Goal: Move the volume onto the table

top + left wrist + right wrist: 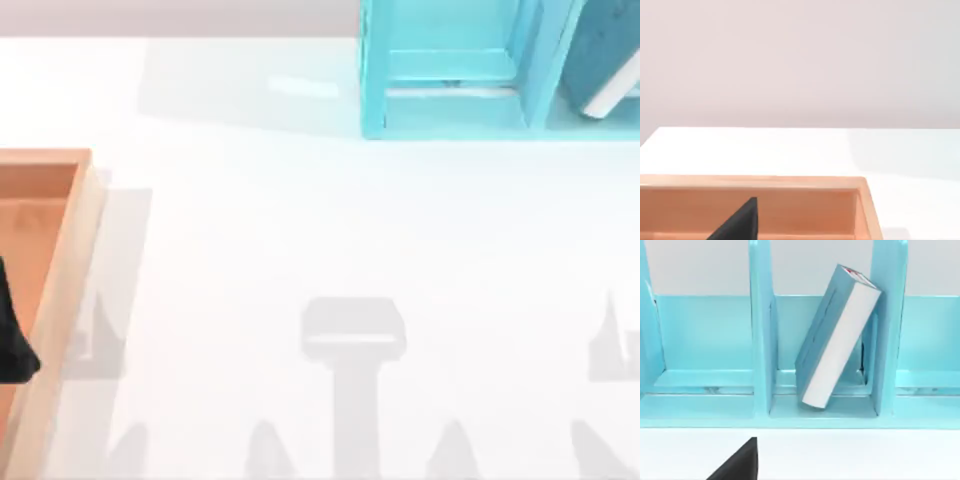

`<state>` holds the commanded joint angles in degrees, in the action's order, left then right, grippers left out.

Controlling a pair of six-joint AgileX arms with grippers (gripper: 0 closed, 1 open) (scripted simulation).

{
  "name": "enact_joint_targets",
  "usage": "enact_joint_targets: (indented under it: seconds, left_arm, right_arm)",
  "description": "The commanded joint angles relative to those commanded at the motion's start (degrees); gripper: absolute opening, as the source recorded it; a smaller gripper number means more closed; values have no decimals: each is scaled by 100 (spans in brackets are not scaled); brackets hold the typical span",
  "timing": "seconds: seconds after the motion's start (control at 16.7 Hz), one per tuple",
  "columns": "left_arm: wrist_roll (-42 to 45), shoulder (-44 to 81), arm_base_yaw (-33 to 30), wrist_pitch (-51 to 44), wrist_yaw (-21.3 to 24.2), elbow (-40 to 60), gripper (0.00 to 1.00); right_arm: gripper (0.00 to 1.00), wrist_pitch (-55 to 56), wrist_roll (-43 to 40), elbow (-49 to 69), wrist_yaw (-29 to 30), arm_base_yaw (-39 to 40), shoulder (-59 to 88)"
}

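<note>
The volume (837,335), teal-blue with white page edges and red print on its top end, leans tilted inside the middle compartment of a light-blue shelf unit (760,340). From above, the volume (605,55) sits at the far right, at the back of the white table (350,220). A black part of my right gripper (740,462) shows in front of the shelf, well short of the book. My left gripper (12,340) hangs over the orange tray at the left edge, and its black tip (740,222) points into the tray.
The light-blue shelf unit (450,100) stands along the back right edge. An orange wooden tray (60,260) with a raised rim (790,182) lies at the left. Grey arm shadows fall across the table's front.
</note>
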<state>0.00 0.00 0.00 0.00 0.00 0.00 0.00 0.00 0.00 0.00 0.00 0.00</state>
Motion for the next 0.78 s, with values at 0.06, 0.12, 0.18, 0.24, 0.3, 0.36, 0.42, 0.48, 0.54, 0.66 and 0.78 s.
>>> enact_joint_targets:
  seconds: [0.06,0.12,0.18,0.24,0.3,0.36,0.42,0.48,0.54,0.66,0.78]
  left_arm:
    - [0,0,0,0,0,0,100]
    - [0,0,0,0,0,0,100]
    - [0,0,0,0,0,0,100]
    - [0,0,0,0,0,0,100]
    - [0,0,0,0,0,0,100]
    - [0,0,0,0,0,0,100]
    - [0,0,0,0,0,0,100]
    - [0,0,0,0,0,0,100]
    - [0,0,0,0,0,0,100]
    - [0,0,0,0,0,0,100]
    - [0,0,0,0,0,0,100]
  right_arm:
    - [100,0,0,0,0,0,0]
    - [100,0,0,0,0,0,0]
    - [100,52,18,35,-9,-1,57]
    - [100,155,53,105,-25,-3,176]
    - [100,303,102,205,-47,-9,356]
    - [100,491,164,330,-73,-18,598]
    - [100,711,236,475,-103,-31,901]
    - [100,959,318,638,-136,-48,1265]
    - [100,1231,408,815,-170,-68,1690]
    - [100,1831,608,1202,-242,-117,2708]
    - [100,2484,828,1619,-318,-175,3904]
